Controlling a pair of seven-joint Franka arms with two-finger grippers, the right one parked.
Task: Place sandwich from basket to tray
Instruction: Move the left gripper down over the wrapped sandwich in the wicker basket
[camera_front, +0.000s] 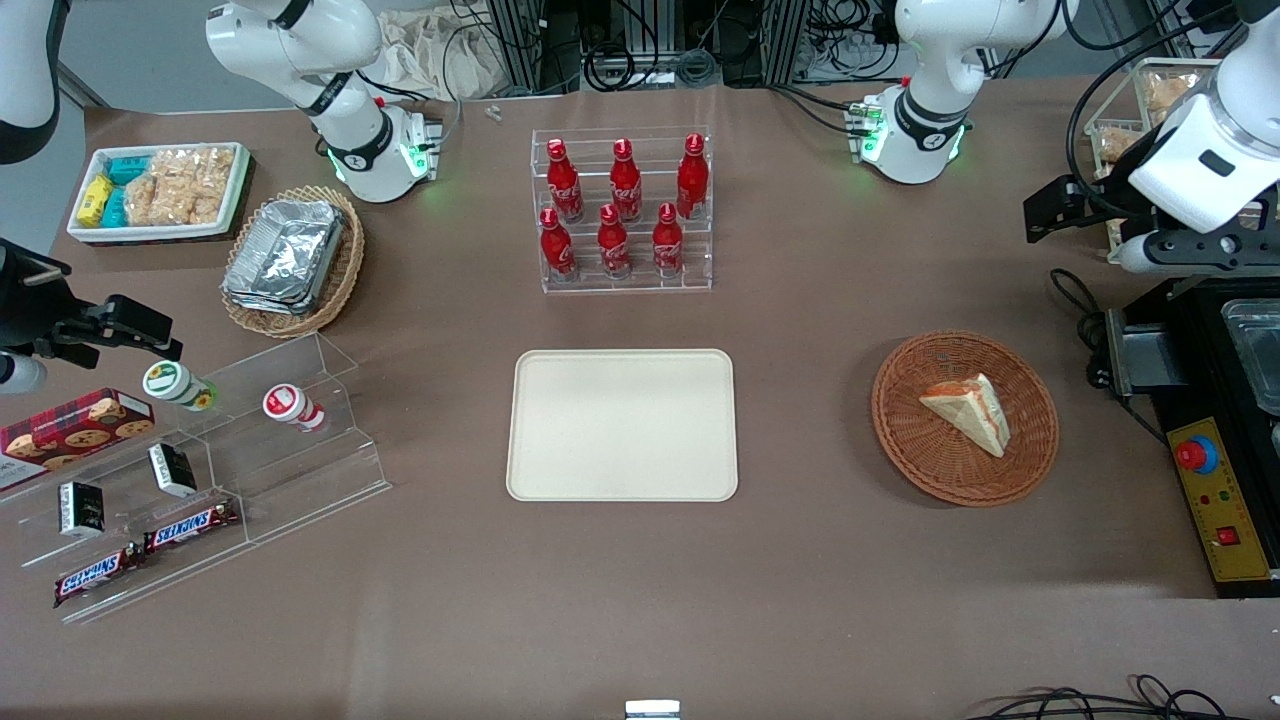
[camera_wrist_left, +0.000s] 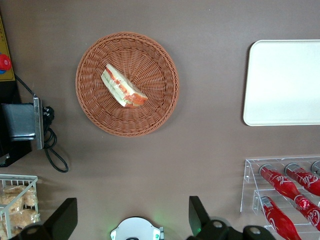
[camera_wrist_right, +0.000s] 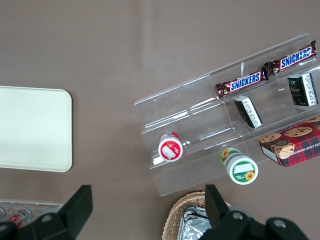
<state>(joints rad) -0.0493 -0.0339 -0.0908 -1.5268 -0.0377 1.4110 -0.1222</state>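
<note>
Brown paper-like covering spans the table (camera_front: 800, 600), and the stretch of it nearest the front camera is bare of goods. A little farther in, the cream-beige tray (camera_front: 622, 424) lies flat at the middle of the table with nothing on it; its rounded corner also shows in the left wrist view (camera_wrist_left: 285, 82). Level with the tray, toward the working arm's end of the table, sits the reddish-brown woven basket (camera_front: 925, 455), round and shallow, well apart from the tray. The sandwich (camera_front: 968, 410) lies inside the basket, a pale triangular wedge resting on its side; from the wrist camera its orange-red filling shows along one cut edge (camera_wrist_left: 122, 87), and it lies near the basket's middle (camera_wrist_left: 150, 107). Toward the parked arm's end, a clear acrylic stepped stand (camera_front: 250, 470) holds two Snickers bars (camera_front: 190, 527), small dark packets and two round lidded cups. Farther from the front camera than the tray stands a clear tiered rack of red bottles (camera_front: 620, 215). At about that depth, toward the parked arm's end, a lighter wicker basket holds foil containers (camera_front: 285, 255). The gripper (camera_wrist_left: 132, 220) hangs high above the table, farther from the front camera than the basket and clear of it, its two dark fingers (camera_wrist_left: 197, 212) spread wide apart with nothing between them.
</note>
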